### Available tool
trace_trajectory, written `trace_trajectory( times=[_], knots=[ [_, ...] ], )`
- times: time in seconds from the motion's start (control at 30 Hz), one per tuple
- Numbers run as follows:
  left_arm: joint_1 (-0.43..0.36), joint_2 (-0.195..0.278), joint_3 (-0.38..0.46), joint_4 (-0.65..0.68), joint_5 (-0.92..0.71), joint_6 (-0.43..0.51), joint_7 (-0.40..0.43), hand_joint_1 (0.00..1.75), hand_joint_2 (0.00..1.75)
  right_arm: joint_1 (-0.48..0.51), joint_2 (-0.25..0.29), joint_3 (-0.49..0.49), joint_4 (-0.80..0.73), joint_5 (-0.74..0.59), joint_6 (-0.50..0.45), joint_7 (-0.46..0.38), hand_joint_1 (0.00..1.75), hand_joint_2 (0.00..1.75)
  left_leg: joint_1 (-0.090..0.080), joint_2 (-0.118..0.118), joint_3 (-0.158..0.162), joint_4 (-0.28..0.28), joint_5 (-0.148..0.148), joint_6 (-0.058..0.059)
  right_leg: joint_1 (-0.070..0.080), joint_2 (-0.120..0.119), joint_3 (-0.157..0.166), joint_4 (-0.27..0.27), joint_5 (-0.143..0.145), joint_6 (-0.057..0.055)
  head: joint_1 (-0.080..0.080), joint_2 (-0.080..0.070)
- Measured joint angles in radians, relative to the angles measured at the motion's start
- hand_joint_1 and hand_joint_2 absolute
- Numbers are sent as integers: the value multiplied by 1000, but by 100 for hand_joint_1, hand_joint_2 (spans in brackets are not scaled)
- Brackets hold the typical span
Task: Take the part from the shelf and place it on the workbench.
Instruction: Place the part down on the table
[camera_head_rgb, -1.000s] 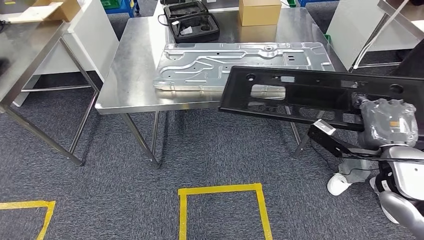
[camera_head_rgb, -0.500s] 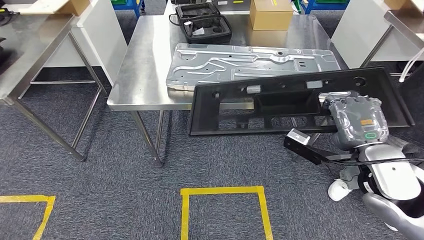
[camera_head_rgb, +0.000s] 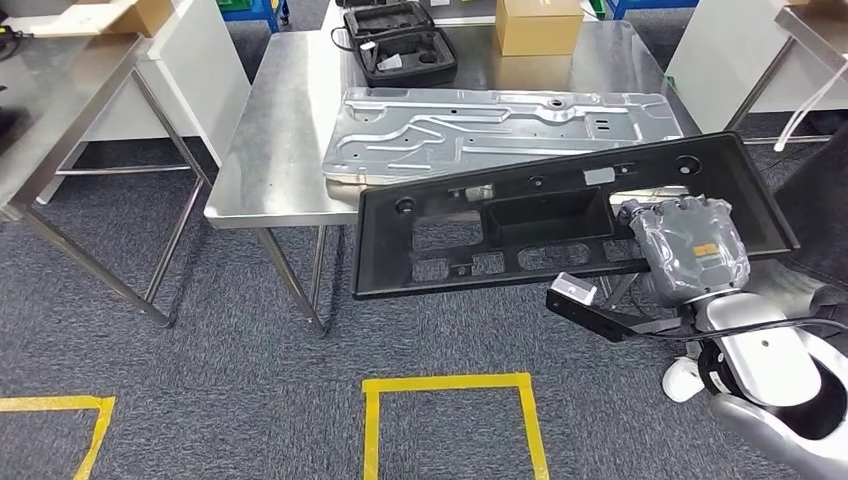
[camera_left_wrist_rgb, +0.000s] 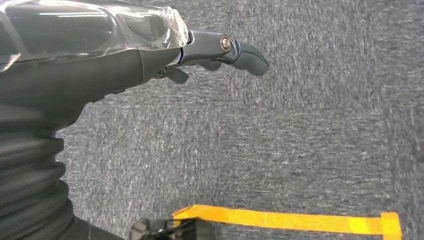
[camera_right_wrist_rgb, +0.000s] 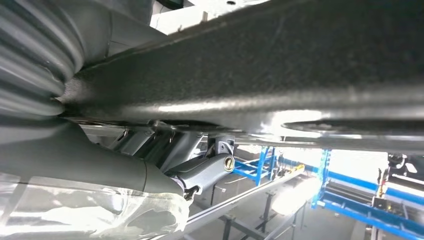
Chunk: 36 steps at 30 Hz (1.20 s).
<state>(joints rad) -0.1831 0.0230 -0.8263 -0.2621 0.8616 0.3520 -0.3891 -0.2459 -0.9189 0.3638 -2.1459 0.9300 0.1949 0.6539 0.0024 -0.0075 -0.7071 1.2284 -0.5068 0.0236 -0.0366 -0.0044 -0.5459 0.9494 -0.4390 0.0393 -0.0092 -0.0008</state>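
STEP carry to bench | right hand (camera_head_rgb: 690, 250) clamped on black plastic panel (camera_head_rgb: 560, 215), centre-right of frame – far end overhanging bench (camera_head_rgb: 270, 150) edge | left hand (camera_left_wrist_rgb: 150, 55) hanging, fingers apart, empty | ADVICE keep level – clear stamped metal panel (camera_head_rgb: 500, 130) before lowering

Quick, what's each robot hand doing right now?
Left hand: open, holding nothing.
Right hand: holding the black panel.
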Motion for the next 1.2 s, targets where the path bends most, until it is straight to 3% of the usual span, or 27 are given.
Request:
trace_trajectory(
  times=[0.07, 0.13, 0.3, 0.37, 0.43, 0.47, 0.5, 0.53, 0.6, 0.67, 0.77, 0.83, 0.93, 0.97, 1.0, 1.03, 1.13, 1.2],
  knots=[
    [-1, 0, 0, 0, -1, -1, 0, 0, 175, -3, -1, 8, -2, 0, 0, 5, 175, 175, 2, 1, 65, -154, 80, 3, -2, 0, 12, 0, -8, 8, 0, 0],
    [-2, 1, 0, 0, -2, -1, 0, 0, 175, -8, -3, 12, -4, 0, 0, 13, 175, 175, -3, 0, 114, -261, 119, 11, -1, 1, 17, 0, -15, 17, 0, 0],
    [-1, 1, 0, 0, -5, -2, 0, 0, 175, -13, -11, 23, -7, 1, 5, 31, 175, 175, -9, -2, 127, -283, 117, 35, -4, 3, 20, 1, -27, 41, 1, 0],
    [-2, 2, 0, 0, -8, -2, 0, 0, 175, -14, -17, 26, -8, 4, 7, 35, 175, 175, -6, -2, 139, -291, 116, 48, -4, 3, -14, 80, -70, 44, 3, 0],
    [-2, 2, 0, 0, -9, -3, 0, 0, 175, -14, -19, 28, -8, 5, 9, 36, 175, 175, -11, -2, 146, -291, 111, 58, 0, 3, -93, 228, -130, 43, 5, 0],
    [-1, 2, 0, 0, -10, -3, 0, 0, 175, -12, -20, 29, -8, 6, 11, 36, 175, 175, -14, -2, 149, -291, 108, 61, 2, 3, -128, 285, -143, 43, 6, 0],
    [-1, 2, 0, 0, -10, -4, 0, 0, 175, -11, -20, 31, -8, 6, 12, 36, 175, 175, -18, -2, 153, -290, 105, 63, 4, 3, -146, 305, -135, 41, 6, 0],
    [-1, 2, 0, 0, -11, -4, 0, 0, 175, -10, -21, 32, -8, 6, 13, 36, 175, 175, -20, -3, 159, -290, 101, 63, 6, 3, -143, 282, -106, 38, 6, 0],
    [-1, 1, 0, 0, -11, -4, 0, 0, 175, -11, -23, 33, -8, 6, 14, 36, 175, 175, -22, -5, 170, -288, 91, 60, 10, 3, -86, 141, -23, 28, 7, 0],
    [-2, 2, 0, 0, -11, -4, 0, 0, 175, -12, -24, 33, -9, 8, 14, 36, 175, 175, -27, -6, 175, -285, 81, 53, 16, 3, -38, 32, 21, 19, 7, 0],
    [-2, 2, 0, 0, -12, -4, 0, 0, 175, -8, -26, 31, -9, 19, 18, 36, 175, 175, -31, -6, 174, -283, 74, 45, 18, 3, -30, 12, 22, 7, 6, 0],
    [-2, 2, 1, 0, -13, -4, 0, 0, 175, -3, -27, 26, -10, 30, 23, 36, 175, 175, -28, -4, 163, -254, 54, 33, 14, 2, -26, 9, 20, -2, 6, 0],
    [-1, 1, 1, 0, -14, -4, 1, 0, 175, 8, -27, 13, -14, 43, 31, 36, 175, 175, -16, -1, 68, -63, -31, 9, 12, 0, -21, 8, 15, -10, 4, 0],
    [0, 1, 2, 0, -14, -4, 1, 0, 175, 14, -28, 8, -15, 45, 33, 36, 175, 175, -13, -1, 31, 3, -51, 5, 12, 0, -20, 9, 14, -11, 4, 0],
    [2, 1, 2, 0, -14, -5, 1, 0, 175, 19, -28, 5, -15, 47, 34, 36, 175, 175, -10, -1, 9, 34, -52, 4, 12, 1, -18, 9, 11, -12, 4, 0],
    [4, 1, 2, 0, -14, -5, 1, 0, 175, 25, -28, 1, -15, 48, 35, 36, 175, 175, -9, 0, 8, 19, -31, 4, 12, 1, -15, 9, 9, -11, 4, 0],
    [3, 2, 2, 0, -15, -7, 1, 0, 175, 33, -28, -8, -18, 54, 37, 36, 175, 175, -16, 0, 101, -198, 84, 25, 15, 3, 0, 7, -1, -7, 4, 0],
    [1, 4, 2, 0, -15, -8, 1, 0, 175, 37, -28, -18, -18, 56, 40, 36, 175, 175, -25, 2, 136, -274, 105, 40, 13, 3, 4, 6, -6, 1, 4, 0]
  ],
)
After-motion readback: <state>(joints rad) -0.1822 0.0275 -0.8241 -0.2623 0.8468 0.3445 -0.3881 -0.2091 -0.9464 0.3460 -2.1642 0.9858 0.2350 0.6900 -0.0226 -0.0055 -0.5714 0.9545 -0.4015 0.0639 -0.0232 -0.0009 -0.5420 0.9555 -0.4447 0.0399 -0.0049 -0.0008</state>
